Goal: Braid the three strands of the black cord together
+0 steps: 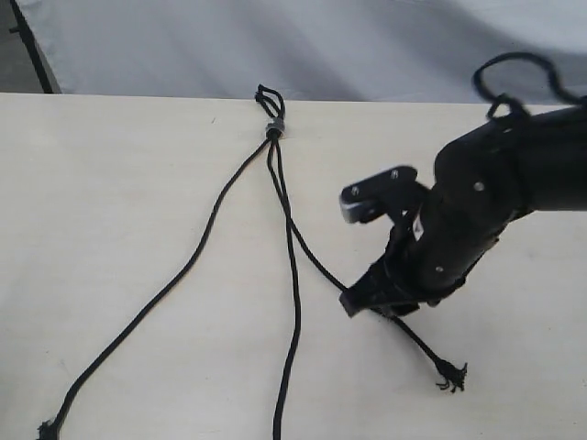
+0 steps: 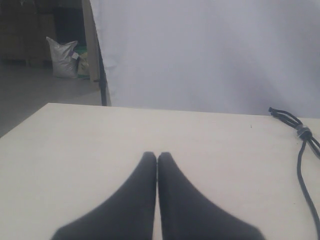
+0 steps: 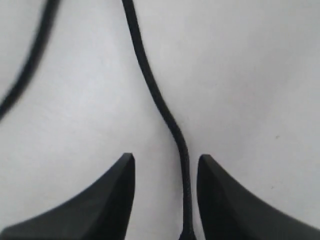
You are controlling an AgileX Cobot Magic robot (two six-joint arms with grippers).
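Standing by the table [image 1: 110, 183], I see the black cord [image 1: 284, 197] fanned out on the pale wood. Its loops [image 1: 268, 96] lie right at the far edge, against the white backdrop [image 1: 275, 37], with the grey band [image 1: 274, 126] just this side of them.

The left strand [image 1: 197, 257] swings out to the near left. The middle strand [image 1: 295, 312] runs almost straight toward me and off the bottom of the exterior view. The right strand [image 1: 316, 259] angles to the near right and passes under the right gripper [image 1: 362, 301], and its frayed tip [image 1: 451, 376] lies just past the gripper on bare table.

Seen from the wrist, the right gripper [image 3: 165, 160] is spread apart low over the wood. That strand [image 3: 150, 80] runs between its fingers [image 3: 215, 195], nearer one finger than the other, and it is not pinched.

The left gripper [image 2: 157, 159] has its tips pressed together on nothing. It sits well to the left of the band [image 2: 302, 132], over open table.

There is broad bare wood left of the left strand, and a widening wedge of it between the left and middle strands.
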